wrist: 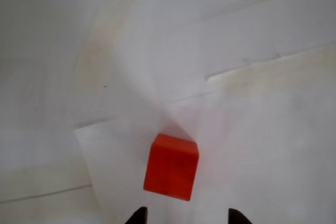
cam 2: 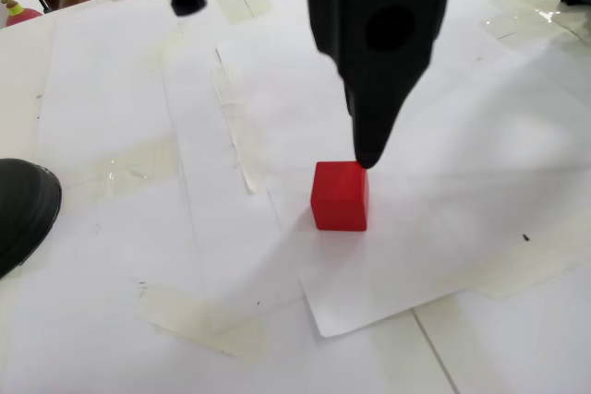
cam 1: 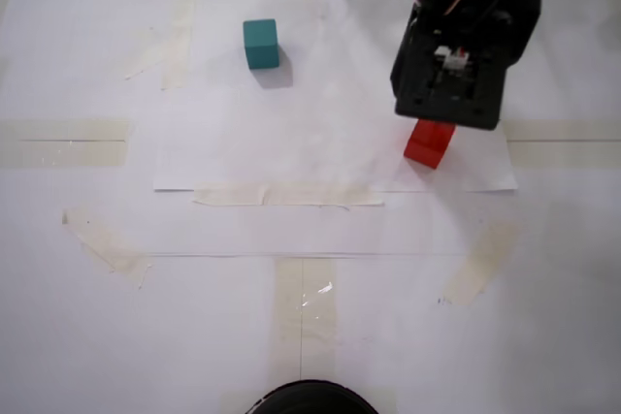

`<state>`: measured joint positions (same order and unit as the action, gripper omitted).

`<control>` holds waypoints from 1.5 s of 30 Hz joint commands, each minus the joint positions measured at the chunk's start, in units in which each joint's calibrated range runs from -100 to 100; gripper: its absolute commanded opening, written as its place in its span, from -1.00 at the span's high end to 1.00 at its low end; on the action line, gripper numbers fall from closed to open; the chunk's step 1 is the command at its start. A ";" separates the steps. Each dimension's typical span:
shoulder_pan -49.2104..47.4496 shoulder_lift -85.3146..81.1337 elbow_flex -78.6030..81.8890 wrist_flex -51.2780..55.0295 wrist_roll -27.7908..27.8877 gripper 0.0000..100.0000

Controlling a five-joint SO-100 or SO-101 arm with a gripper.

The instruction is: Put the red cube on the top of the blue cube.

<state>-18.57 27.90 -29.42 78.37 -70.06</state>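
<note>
My two dark fingertips (wrist: pixel 139 215) poke into the bottom edge of the wrist view with a clear gap between them, so my gripper (wrist: pixel 184 216) is spread apart and holds nothing. Just ahead of that gap, slightly toward the left tip, sits the small matte bright red cube (wrist: pixel 171 167) on the white paper sheet (wrist: pixel 126 182), turned a little so its edges are not square to my fingers. In a fixed view from the side, one fingertip hangs at the cube's top rear edge (cam 2: pixel 340 195), touching or nearly so; I cannot tell which. I judge I need to come forward and down to straddle it. The small matte teal cube (cam 1: pixel 260 44) stands well apart, far off to the left of my gripper (cam 1: pixel 439 121) in a fixed view from above, on the taped white tabletop (cam 1: pixel 87 317).
</note>
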 commanded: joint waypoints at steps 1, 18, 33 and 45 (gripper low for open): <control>-1.04 0.00 -3.58 -3.97 -0.88 0.51; -0.81 4.81 -4.95 -8.70 -0.93 0.41; -0.21 8.24 -4.95 -12.36 -0.93 0.50; 0.63 8.58 -4.67 -10.73 -0.44 0.69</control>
<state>-18.93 37.70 -29.51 66.49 -70.16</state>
